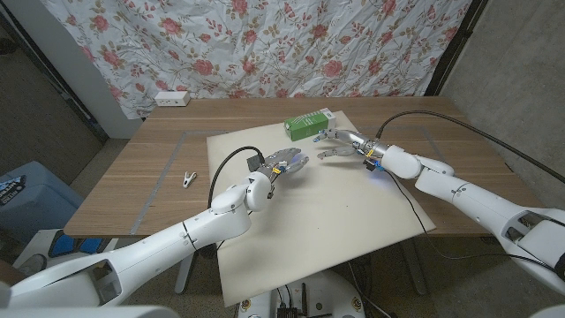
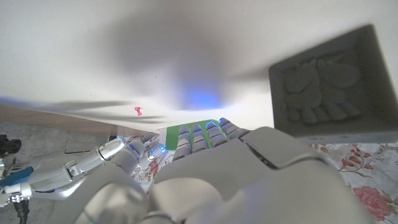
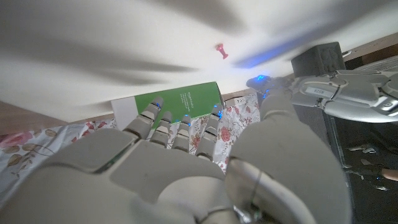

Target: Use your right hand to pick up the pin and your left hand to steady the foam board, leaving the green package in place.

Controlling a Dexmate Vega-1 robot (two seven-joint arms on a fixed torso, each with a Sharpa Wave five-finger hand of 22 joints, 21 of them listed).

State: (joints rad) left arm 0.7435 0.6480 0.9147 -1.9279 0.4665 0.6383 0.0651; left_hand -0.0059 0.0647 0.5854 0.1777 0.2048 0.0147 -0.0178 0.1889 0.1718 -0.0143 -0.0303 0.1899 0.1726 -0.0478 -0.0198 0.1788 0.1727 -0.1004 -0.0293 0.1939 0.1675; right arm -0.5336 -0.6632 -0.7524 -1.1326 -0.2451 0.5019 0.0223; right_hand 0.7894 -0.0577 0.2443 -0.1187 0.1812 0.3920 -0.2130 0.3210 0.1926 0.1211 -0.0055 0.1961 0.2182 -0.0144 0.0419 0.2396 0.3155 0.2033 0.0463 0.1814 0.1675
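Wooden table [image 1: 159, 168] | white foam board [image 1: 335, 221] | floral curtain [image 1: 265, 44] | both robot hands released

The pin [image 3: 221, 51] is too small to make out in the head view.

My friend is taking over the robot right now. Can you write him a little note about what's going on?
Left hand: open, over the foam board; contact unclear.
Right hand: open, holding nothing, beside the green package.
Pin: pink, lying on the board, between the two hands.
Done: both hands brought near.
Left: press the left hand on the board, pick the pin with the right fingers, leave the package alone.
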